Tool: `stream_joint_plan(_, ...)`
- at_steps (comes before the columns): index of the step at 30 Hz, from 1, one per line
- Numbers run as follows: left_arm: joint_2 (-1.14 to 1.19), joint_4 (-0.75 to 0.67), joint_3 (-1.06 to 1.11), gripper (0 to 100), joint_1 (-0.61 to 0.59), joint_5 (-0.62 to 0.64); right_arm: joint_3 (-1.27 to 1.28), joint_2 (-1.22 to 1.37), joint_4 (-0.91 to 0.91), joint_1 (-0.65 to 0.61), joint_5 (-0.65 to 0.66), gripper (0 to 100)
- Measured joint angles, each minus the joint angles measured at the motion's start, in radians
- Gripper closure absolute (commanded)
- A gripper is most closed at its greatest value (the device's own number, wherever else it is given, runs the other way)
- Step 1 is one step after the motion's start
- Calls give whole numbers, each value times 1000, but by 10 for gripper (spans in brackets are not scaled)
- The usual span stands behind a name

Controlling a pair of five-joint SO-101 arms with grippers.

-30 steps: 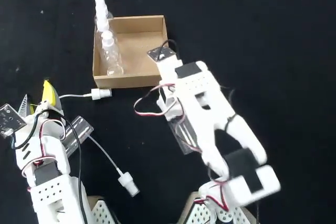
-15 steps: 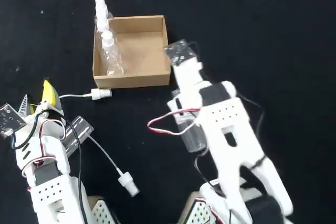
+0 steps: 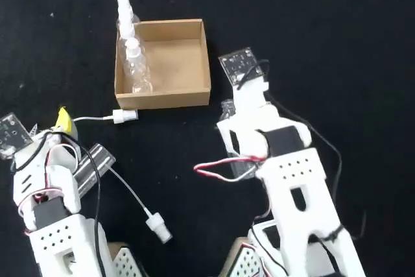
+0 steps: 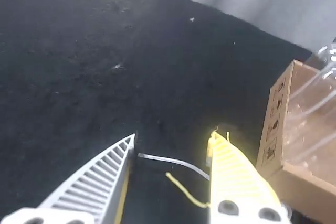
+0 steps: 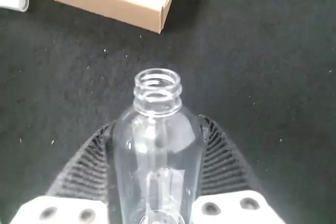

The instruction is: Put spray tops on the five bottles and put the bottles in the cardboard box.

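Right gripper is clamped on an open-necked clear plastic bottle. The fingers sit on either side of the shoulder, and the threaded neck sticks out past the fingertips with no spray top on it. The corner of the cardboard box is a little way ahead of that gripper.

Left gripper has its jaws spread fairly wide and isn't holding anything. The thin dip tube of a spray top runs across the gap under the tips. The white head lies further out, beside the box's near wall. A second spray top lies back behind that gripper, alongside its arm. A few capped bottles stand against the box wall on the side nearest the left gripper.

My read on handling: the bottle looks empty, thin-walled and light, so it'll probably flex and could slip or twist if squeezed hard. The shoulder seems a good place to hold it, since that leaves the threads free. For the spray top I'd grab the stiff white head. The tube looks floppy and would just bend away from the fingers.
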Motion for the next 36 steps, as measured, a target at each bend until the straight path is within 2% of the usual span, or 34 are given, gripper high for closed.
stream_joint_plan(7, 0, 180, -100, 791, 78, -149, 77, -104, -57, 0, 0, 985)
stream_joint_plan(20, 0, 493, -295, 791, 178, -315, 94, -120, -83, 3, 0, 984)
stream_joint_plan(27, 0, 609, -364, 791, 232, -419, 94, -120, -138, 135, -63, 984)
stream_joint_plan(36, -2, 721, -384, 786, 322, -522, 94, -120, -143, 160, -64, 984)
